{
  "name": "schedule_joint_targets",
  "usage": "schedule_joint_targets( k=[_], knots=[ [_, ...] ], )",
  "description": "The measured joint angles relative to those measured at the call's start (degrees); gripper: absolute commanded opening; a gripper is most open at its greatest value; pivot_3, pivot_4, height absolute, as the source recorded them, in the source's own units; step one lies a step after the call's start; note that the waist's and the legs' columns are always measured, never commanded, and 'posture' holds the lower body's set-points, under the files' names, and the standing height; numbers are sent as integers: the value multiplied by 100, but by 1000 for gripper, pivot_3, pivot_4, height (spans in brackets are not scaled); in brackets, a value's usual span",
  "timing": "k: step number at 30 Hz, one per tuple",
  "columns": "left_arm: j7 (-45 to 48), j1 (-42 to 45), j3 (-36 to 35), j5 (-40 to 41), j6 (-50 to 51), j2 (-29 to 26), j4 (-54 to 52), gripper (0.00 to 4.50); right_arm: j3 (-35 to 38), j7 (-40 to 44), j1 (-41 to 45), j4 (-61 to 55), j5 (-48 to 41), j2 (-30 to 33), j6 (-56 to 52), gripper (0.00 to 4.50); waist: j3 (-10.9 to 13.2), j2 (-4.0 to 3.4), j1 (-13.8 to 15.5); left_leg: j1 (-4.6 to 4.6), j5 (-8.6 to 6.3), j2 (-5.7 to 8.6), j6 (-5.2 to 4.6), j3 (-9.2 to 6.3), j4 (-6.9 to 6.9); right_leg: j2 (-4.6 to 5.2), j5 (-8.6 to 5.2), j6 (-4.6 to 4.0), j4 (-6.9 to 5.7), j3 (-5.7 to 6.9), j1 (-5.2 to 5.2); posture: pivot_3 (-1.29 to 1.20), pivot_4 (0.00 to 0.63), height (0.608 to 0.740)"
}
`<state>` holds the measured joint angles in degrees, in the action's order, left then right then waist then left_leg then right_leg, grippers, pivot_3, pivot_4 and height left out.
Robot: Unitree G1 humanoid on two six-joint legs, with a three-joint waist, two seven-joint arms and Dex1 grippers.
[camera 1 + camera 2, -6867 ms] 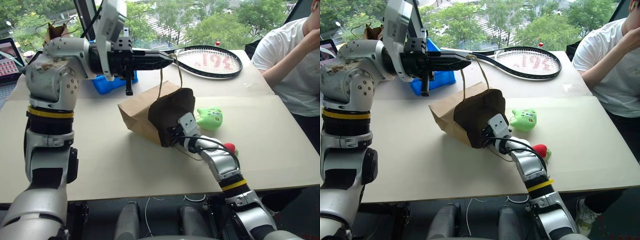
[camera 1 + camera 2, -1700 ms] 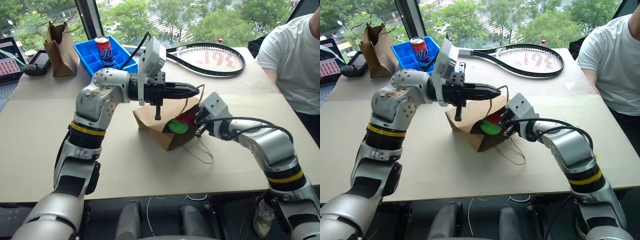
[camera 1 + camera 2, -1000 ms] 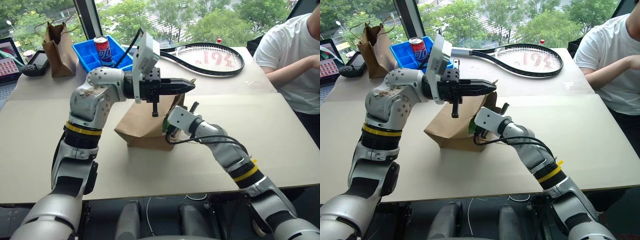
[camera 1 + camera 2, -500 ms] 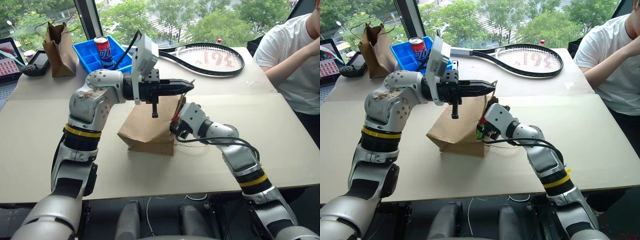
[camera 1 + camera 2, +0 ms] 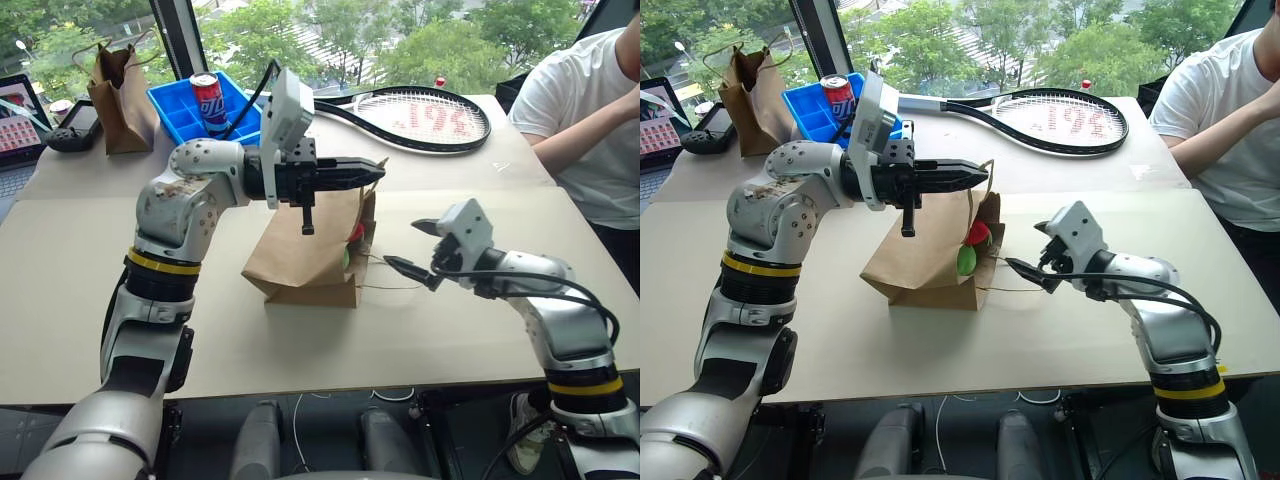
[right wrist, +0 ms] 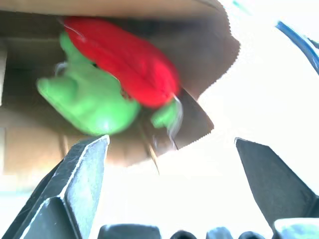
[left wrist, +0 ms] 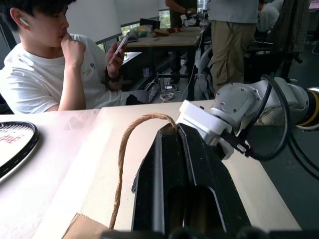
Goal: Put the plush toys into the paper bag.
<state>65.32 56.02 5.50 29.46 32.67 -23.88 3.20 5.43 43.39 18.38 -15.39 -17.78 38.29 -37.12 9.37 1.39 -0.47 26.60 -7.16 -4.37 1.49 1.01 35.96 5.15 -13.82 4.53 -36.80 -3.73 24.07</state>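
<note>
The green plush toy (image 5: 967, 259) and the red plush toy (image 5: 979, 234) lie inside the paper bag (image 5: 920, 262), in the middle of the worktop (image 5: 840, 330). The left tool (image 5: 980, 177) is clenched on the bag's twine handle (image 7: 122, 159). The right tool (image 5: 1033, 254), to the right of the bag, is released and empty.

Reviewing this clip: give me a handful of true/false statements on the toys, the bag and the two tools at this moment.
1. Both toys, the green toy and the red toy, sit in the paper bag. True.
2. The right tool is shut on the red toy. False: it is open, holding nothing, apart from the bag.
3. The left tool is shut on the bag's twine handle. True.
4. The tennis racket lies inside the blue bin. False: it lies on the table; the bin holds a soda can.
</note>
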Motion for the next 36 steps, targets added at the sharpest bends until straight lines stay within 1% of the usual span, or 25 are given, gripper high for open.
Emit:
schedule_joint_targets(
  k=[2, 4, 8, 10, 12, 14, 17, 19, 21, 24, 25, 27, 28, 32, 36],
  knots=[
    [-1, -4, -6, -1, -2, -4, 1, 0, 428, -51, -337, 44, -333, 103, -745, 4483, 0, 0, 6, -2, 0, 0, 0, 0, 0, 1, 0, -1, 1, -1, -1, 0, 150, 734],
    [-1, -5, -5, -1, -5, 6, 2, 0, 571, -154, -474, 110, -508, 84, -1182, 4483, 0, 0, -16, -3, 0, 0, 0, 1, 0, 0, 1, -1, 0, -5, 2, 0, 150, 734],
    [4, -6, -2, -2, -20, 50, 7, 0, 1302, -511, -790, 276, -1256, -631, -2080, 4483, 0, 0, -45, -17, 0, 0, 0, -1, -4, -4, 0, -1, -5, -10, -2, 0, 150, 734],
    [4, -5, -3, -3, -26, 50, 29, 0, 1670, -755, -768, 390, -1583, -1097, -2334, 4483, 0, 0, -56, -18, 0, 0, 0, -1, -3, -5, 1, -1, -6, -13, -3, 0, 150, 734],
    [4, -5, -3, -4, -30, 57, 39, 0, 1821, -926, -717, 411, -1785, -1291, -2486, 4483, 0, 0, -58, -21, 0, 0, 0, -1, -3, -5, 1, -1, -7, -13, -5, 0, 150, 734],
    [3, -6, -3, -28, -58, 46, 45, 0, 1931, -1163, -577, 470, -1971, -1617, -2644, 4483, 0, 0, -65, -24, 0, -1, 0, -2, -3, -8, 2, -2, -7, -14, -4, 0, 150, 734],
    [-2, -8, 4, -39, -137, 37, 44, 0, 2003, -1424, -415, 561, -2185, -1999, -2766, 3734, 0, 0, -76, -24, 0, -2, 0, -4, -3, -12, 2, -3, -9, -16, -4, 0, 150, 734],
    [-7, -9, 5, -39, -138, 37, 43, 0, 1961, -1543, -343, 628, -2300, -2168, -2842, 2893, 0, -1, -73, -24, 0, -1, 0, -4, -5, -11, 2, -2, -11, -17, -3, 0, 150, 734],
    [-21, -20, 4, -37, -138, 20, 41, 0, 1846, -1600, -339, 640, -2371, -2195, -2910, 2324, 0, -1, -60, -24, 0, -1, 0, -3, -6, -11, 1, -1, -10, -17, -3, 0, 150, 734],
    [-50, -59, 4, -37, -137, 4, 28, 0, 1738, -1586, -304, 639, -2601, -2317, -2936, 1266, 0, -1, -57, -23, 0, -1, 0, -3, -7, -11, 1, -2, -10, -17, -1, 0, 150, 734],
    [-54, -62, 4, -37, -137, 2, 27, 0, 1747, -1576, -276, 635, -2659, -2327, -2933, 997, 0, -1, -58, -22, 0, -1, 0, -3, -6, -11, 2, -2, -10, -17, -1, 0, 150, 734],
    [-67, -63, 4, -33, -136, -20, 0, 0, 1853, -1531, -68, 574, -2948, -2324, -2876, 217, 0, -1, -57, -22, 0, -1, 0, -3, -6, -11, 2, -2, -10, -18, -2, 0, 150, 734],
    [-69, -63, 4, -33, -136, -48, -4, 0, 1929, -1524, 34, 532, -3111, -2324, -2854, 67, 0, -1, -57, -22, 0, -1, 0, -3, -6, -11, 2, -2, -11, -18, -2, 0, 150, 734],
    [-91, -77, -9, -35, -150, -159, -3, 0, 2261, -1659, 756, 303, -3943, -2271, -2838, 67, 0, -2, -62, -22, 0, -2, 0, -4, -8, -13, 2, -2, -12, -19, 0, 0, 150, 734],
    [-105, -72, -49, -159, -406, -254, 188, 0, 2217, -2077, 1636, 120, -4602, -2205, -2851, 67, 1, -3, -62, -22, 0, -2, -1, -4, -14, -13, 1, -2, -12, -19, 3, 0, 150, 734]
  ],
)
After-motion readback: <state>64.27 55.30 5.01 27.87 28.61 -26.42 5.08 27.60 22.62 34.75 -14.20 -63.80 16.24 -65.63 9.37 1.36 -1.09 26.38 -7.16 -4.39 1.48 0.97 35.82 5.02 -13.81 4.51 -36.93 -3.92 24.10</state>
